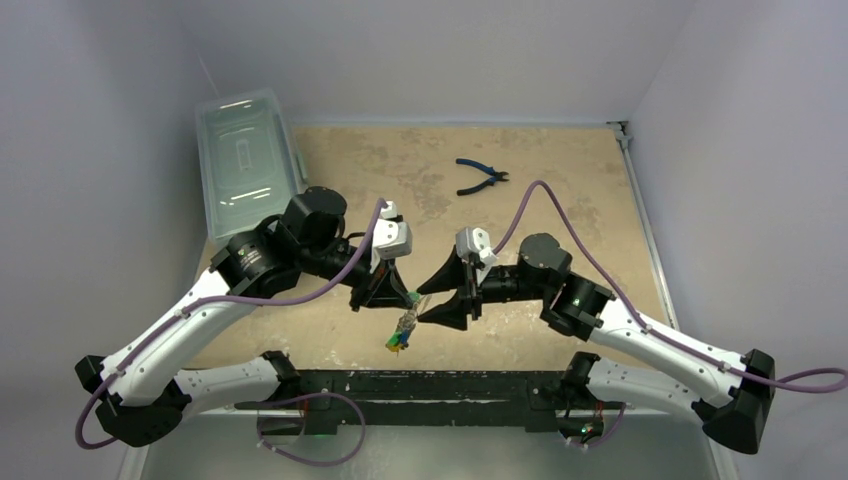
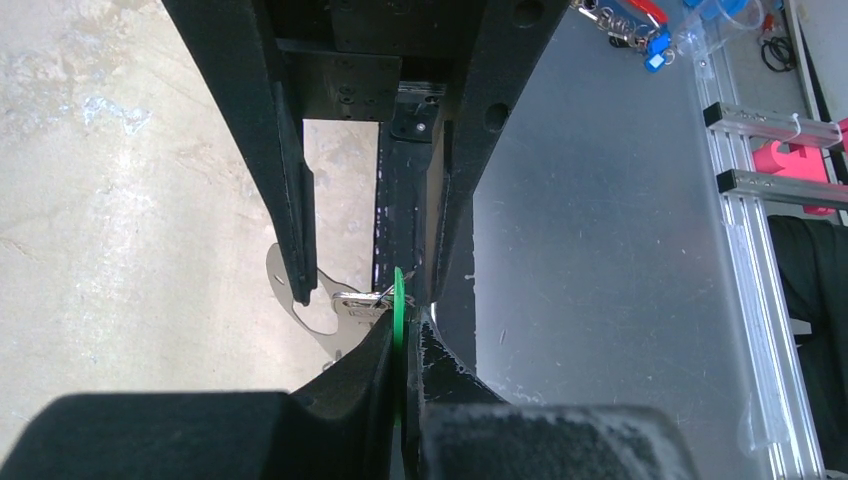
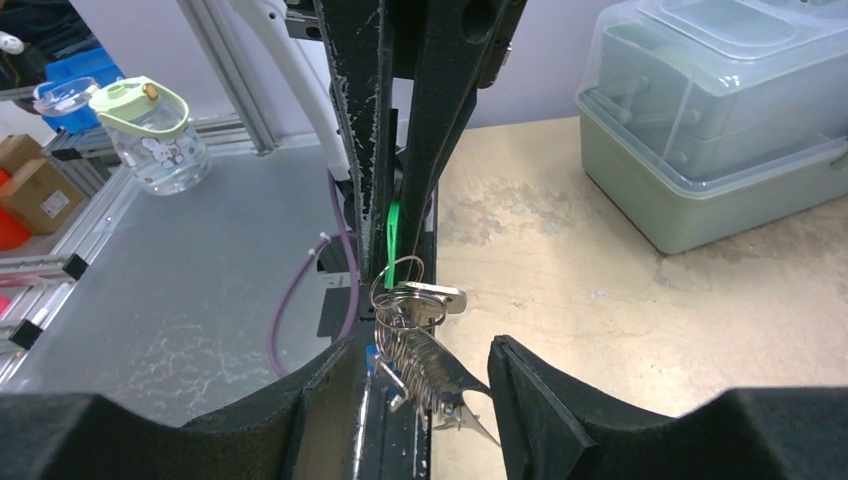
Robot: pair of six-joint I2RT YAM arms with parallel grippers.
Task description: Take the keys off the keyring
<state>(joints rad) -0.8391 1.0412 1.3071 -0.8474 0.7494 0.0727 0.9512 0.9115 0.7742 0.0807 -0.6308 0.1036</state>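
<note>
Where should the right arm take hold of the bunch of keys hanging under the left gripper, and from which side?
Probably best to grip the key bunch across its stacked flat blades, just below the wire ring, coming in level from the right. It hangs free from the green tag pinched in the left gripper, and the right gripper has open jaws either side of it.

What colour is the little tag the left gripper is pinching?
The tag is green, clearest in the left wrist view.
</note>
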